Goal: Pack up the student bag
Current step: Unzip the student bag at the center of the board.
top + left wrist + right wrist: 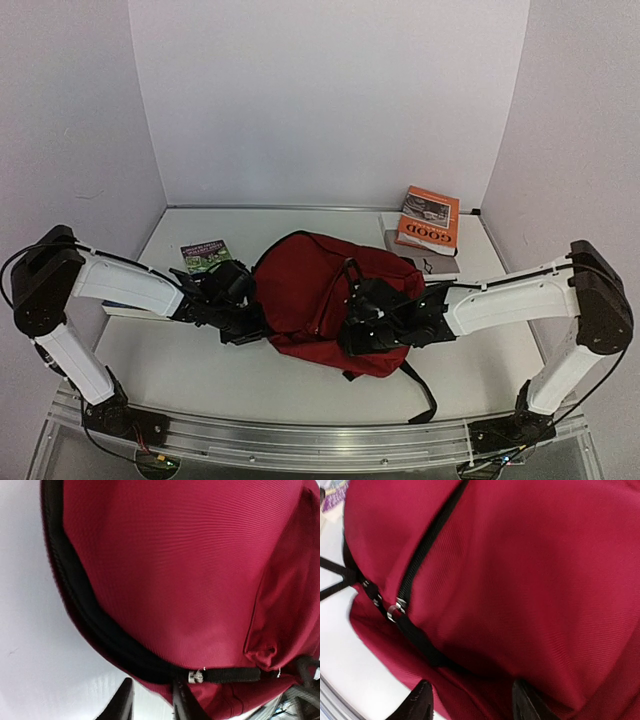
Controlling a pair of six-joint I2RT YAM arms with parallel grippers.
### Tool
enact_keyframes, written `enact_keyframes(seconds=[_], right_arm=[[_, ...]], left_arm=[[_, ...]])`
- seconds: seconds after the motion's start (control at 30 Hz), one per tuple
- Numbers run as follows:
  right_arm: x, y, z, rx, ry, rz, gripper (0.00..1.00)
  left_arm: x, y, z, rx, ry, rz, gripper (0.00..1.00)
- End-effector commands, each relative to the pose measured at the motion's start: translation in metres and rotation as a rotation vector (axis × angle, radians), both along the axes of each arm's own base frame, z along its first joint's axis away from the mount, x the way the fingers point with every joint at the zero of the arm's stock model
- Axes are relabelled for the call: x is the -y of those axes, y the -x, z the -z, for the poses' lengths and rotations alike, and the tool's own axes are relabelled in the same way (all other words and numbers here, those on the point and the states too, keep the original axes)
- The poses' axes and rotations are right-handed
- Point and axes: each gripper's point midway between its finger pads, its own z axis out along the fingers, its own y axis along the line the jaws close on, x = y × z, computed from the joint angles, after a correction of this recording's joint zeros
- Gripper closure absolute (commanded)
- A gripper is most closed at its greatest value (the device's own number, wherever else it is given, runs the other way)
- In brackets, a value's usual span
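The student bag (320,290) is a dark red backpack lying flat in the middle of the table, with a black strap trailing toward the front edge. My left gripper (250,325) is at the bag's left edge. In the left wrist view it (152,702) is open, with one finger beside the metal zipper slider (195,676) on the black zipper band. My right gripper (362,328) rests on top of the bag's front part. In the right wrist view it (472,702) is open, its fingers spread over red fabric with nothing between them. Two metal zipper pulls (395,611) sit up and to the left of it.
An orange book (430,218) lies on a grey notebook (432,264) at the back right. A small green booklet (205,255) lies left of the bag. A flat white item (125,310) lies partly under my left arm. White walls close the back and sides.
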Motion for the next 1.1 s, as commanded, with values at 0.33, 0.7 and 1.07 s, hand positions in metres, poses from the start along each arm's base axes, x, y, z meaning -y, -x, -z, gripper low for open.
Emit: enact_keyframes(seconds=[0.33, 0.7, 1.07], right_arm=[[0.009, -0.020, -0.061, 0.128, -0.121, 0.081, 0.41], [0.011, -0.020, -0.068, 0.132, -0.146, 0.092, 0.40], [0.011, -0.019, -0.071, 0.133, -0.153, 0.092, 0.40]], left_arm=[[0.036, 0.008, -0.076, 0.444, -0.268, 0.356, 0.42], [0.074, 0.009, -0.054, 0.486, -0.341, 0.581, 0.43], [0.086, 0.010, -0.033, 0.471, -0.412, 0.676, 0.47]])
